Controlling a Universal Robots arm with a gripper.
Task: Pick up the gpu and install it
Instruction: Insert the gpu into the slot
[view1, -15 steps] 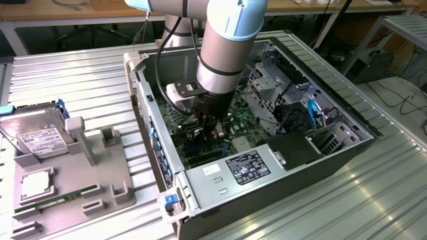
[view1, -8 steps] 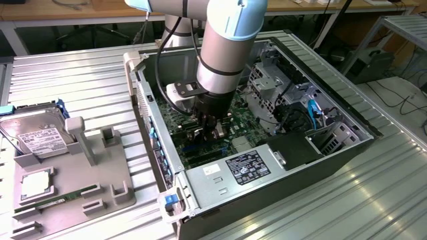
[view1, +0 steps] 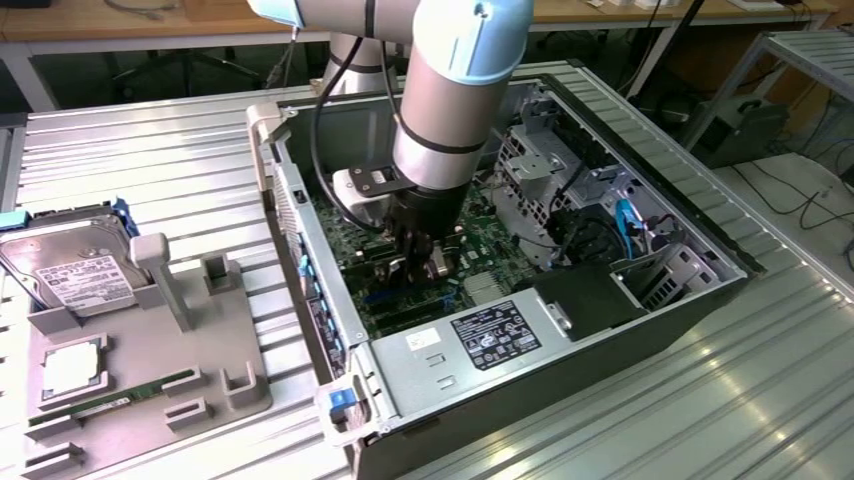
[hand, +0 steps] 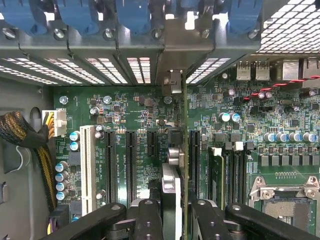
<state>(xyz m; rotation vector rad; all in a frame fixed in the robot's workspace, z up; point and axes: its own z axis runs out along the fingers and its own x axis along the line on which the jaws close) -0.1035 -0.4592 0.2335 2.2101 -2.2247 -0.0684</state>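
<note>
GPU (hand: 183, 165) stands edge-on between the gripper (hand: 176, 212) fingers, clamped at its top edge, held upright inside the open computer case (view1: 694, 300). Its lower edge sits over the motherboard (hand: 150, 115), in line with the black expansion slots (hand: 131, 160); whether it is seated in a slot or just above one, cannot tell. Its metal bracket end (hand: 172, 82) points at the rear slot openings under the blue retention clips (hand: 135, 15).

Handling, judged: thin stiff card, light, hard-edged, fragile at the contact edge and at surface components. Best grip is across the flat faces near the top edge, as now, well clear of the connector.

Exterior view: arm (view1: 447, 90) reaches down into the case, gripper low near the board. Power supply (view1: 494, 335) at the case's near end. Off to the exterior view's left, a grey parts holder (view1: 174, 330) on the ribbed metal surface (view1: 160, 160) carries a hard drive (view1: 74, 265) and a memory stick (view1: 120, 398).
</note>
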